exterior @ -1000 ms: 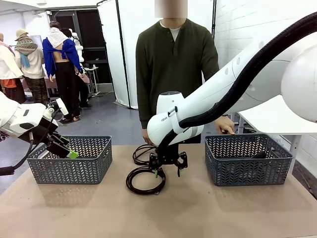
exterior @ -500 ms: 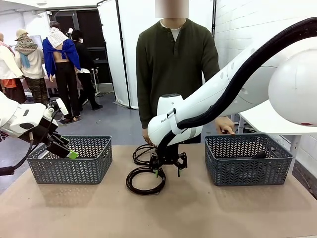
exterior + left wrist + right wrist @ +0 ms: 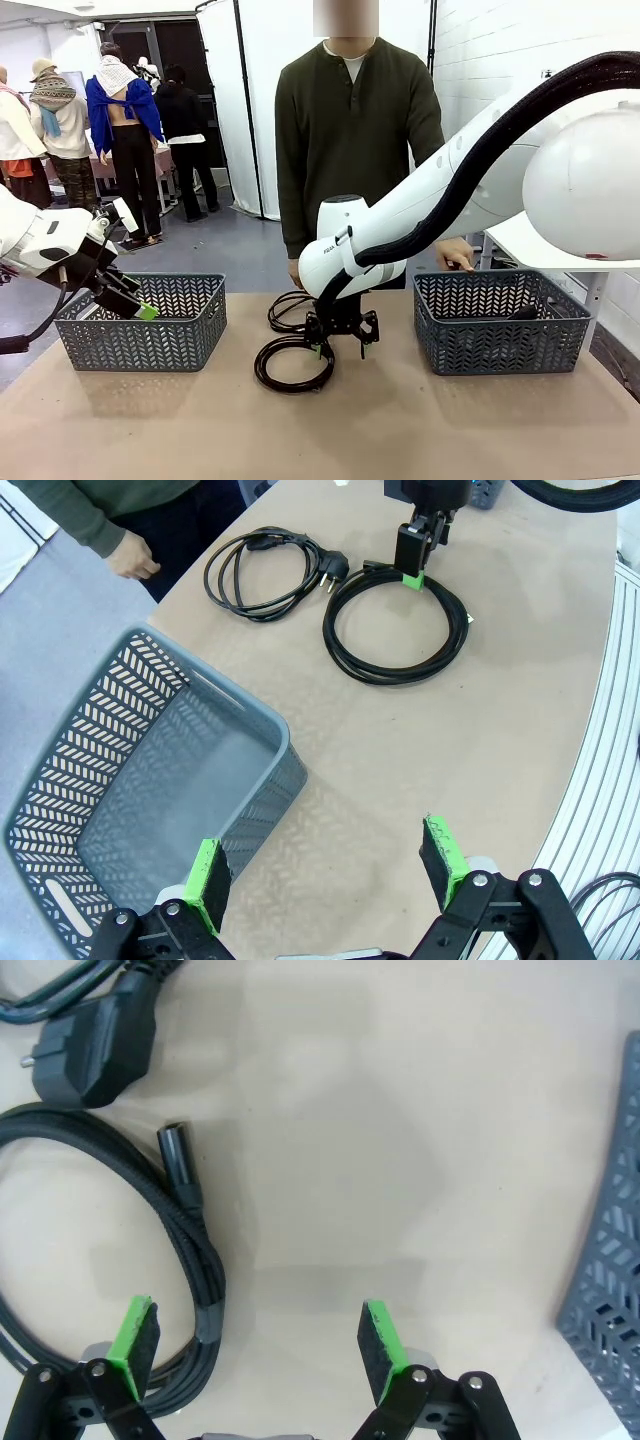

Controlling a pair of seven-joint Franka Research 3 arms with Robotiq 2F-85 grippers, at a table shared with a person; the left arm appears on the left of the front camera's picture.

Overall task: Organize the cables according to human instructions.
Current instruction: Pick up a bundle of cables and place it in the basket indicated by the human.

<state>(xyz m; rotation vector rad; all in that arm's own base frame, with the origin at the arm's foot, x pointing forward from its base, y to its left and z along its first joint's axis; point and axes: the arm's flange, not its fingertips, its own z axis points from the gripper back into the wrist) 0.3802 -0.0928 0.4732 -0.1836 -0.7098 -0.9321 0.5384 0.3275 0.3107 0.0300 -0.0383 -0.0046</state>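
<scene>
Shows right claw (image 3: 340, 345) (image 3: 255, 1345) at centre frame, pads apart, straddling one strand of the near cable coil (image 3: 290, 388) (image 3: 195, 1250) on the bench (image 3: 400, 430). Places second coil (image 3: 275, 312) (image 3: 250, 608) just behind. Holds left claw (image 3: 140, 308) (image 3: 322, 870), pads apart, above left basket (image 3: 140, 340). Differs from a second earlier by a clear right-elbow shift and a slightly lower right claw; coils unmoved.
</scene>
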